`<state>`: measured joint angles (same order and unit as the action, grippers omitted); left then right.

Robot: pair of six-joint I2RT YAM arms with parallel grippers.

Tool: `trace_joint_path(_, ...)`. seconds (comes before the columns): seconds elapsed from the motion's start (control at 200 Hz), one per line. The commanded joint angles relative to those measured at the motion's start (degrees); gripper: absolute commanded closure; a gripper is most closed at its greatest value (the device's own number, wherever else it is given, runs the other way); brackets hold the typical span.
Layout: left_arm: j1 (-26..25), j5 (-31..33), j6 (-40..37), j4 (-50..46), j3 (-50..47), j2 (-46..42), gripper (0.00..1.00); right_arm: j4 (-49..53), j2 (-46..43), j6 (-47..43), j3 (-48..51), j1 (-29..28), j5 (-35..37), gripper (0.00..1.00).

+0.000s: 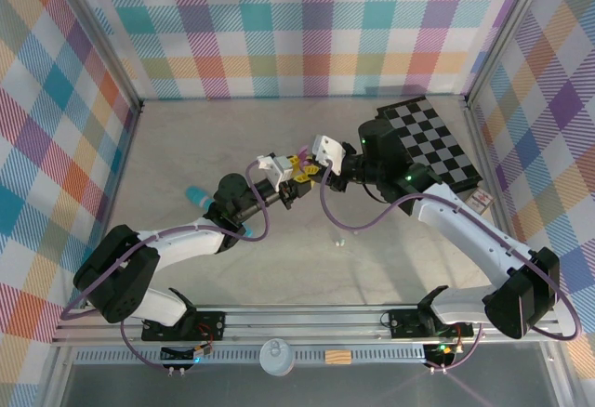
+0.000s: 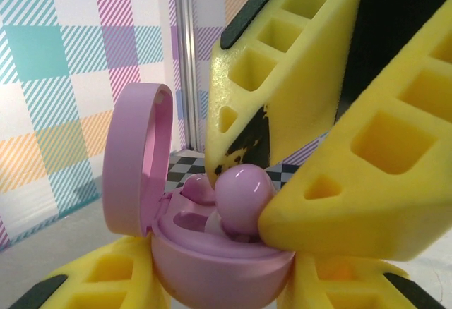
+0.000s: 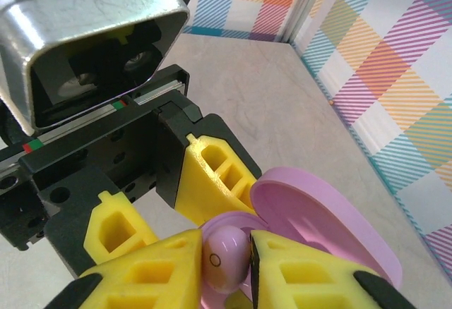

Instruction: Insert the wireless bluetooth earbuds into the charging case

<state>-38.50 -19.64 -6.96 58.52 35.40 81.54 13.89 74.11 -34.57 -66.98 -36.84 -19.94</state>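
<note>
Well, the right gripper (image 3: 226, 256) pinches a glossy purple earbud (image 2: 244, 197) between its narrowed yellow fingertips, right at the wells of the open pink case (image 2: 212, 267). The left gripper (image 2: 219, 291) clamps that case from both sides, lid (image 2: 134, 161) tipped up. The bud looks light, hard and slippery, I'd say. It is best held gently across its rounded head so it doesn't squirt out.

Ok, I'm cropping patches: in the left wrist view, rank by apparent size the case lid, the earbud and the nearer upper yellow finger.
1. yellow finger, likely inflated by nearness
2. case lid
3. earbud
</note>
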Motion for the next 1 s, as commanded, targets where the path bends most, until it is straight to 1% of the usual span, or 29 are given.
trace_joint_path(0.0, -0.4, -0.7, -0.7, 2.3, -0.7, -2.1, 0.84, 1.4, 0.5, 0.9, -2.0, -0.3, 1.1, 0.79)
trace_joint_path(0.08, -0.4, -0.6, -0.6, 2.7, -0.8, -2.2, 0.84, 2.2, 0.5, 2.9, -2.5, -0.3, 1.1, 0.81)
trace_joint_path(0.105, -0.4, -0.5, -0.6, 2.8, -0.8, -2.2, 0.84, 2.2, 0.6, 3.9, -2.6, -0.4, 1.4, 0.85)
trace_joint_path(0.14, -0.4, -0.4, -0.5, 3.1, -0.9, -2.2, 0.84, 2.3, 0.7, 5.6, -2.8, -0.3, 1.5, 0.86)
trace_joint_path(0.22, -0.4, -0.1, -0.5, 3.7, -0.9, -1.9, 0.84, 3.1, 1.0, 9.7, -3.3, -0.3, 1.7, 0.86)
trace_joint_path(0.305, -0.4, 0.1, -0.5, 3.8, -0.6, -1.7, 0.84, 3.7, 1.7, 17.1, -4.2, -0.3, 3.6, 0.86)
trace_joint_path(0.43, -0.3, -0.1, -1.2, 2.6, 0.0, -1.8, 0.84, 5.2, 2.1, 24.0, -4.2, -0.3, 2.5, 0.84)
trace_joint_path(0.515, -0.3, -0.1, -1.7, 1.9, 0.2, -1.9, 0.84, 4.2, 1.2, 28.4, -3.4, -0.2, 1.6, 0.86)
trace_joint_path(0.53, -0.3, -0.1, -1.7, 1.9, 0.2, -1.9, 0.84, 4.2, 1.1, 30.6, -3.3, -0.2, 1.5, 0.86)
trace_joint_path(0.6, -0.3, -0.1, -1.7, 1.9, 0.2, -2.0, 0.84, 5.5, 0.9, 35.7, -4.3, -0.2, 1.4, 0.88)
trace_joint_path(0.755, -0.3, 0.1, -1.9, 1.3, 0.4, -2.2, 0.84, 8.9, 1.0, 41.7, -5.3, -0.3, 2.5, 0.92)
trace_joint_path(0.86, -0.3, -0.2, -2.7, 0.0, 0.9, -2.3, 0.84, 12.9, 2.0, 43.3, -7.0, -0.2, 1.8, 0.91)
trace_joint_path(0.995, -0.3, -0.1, -3.1, -0.5, 1.1, -2.3, 0.84, 12.0, 1.0, 44.9, -6.4, -0.1, -0.7, 0.90)
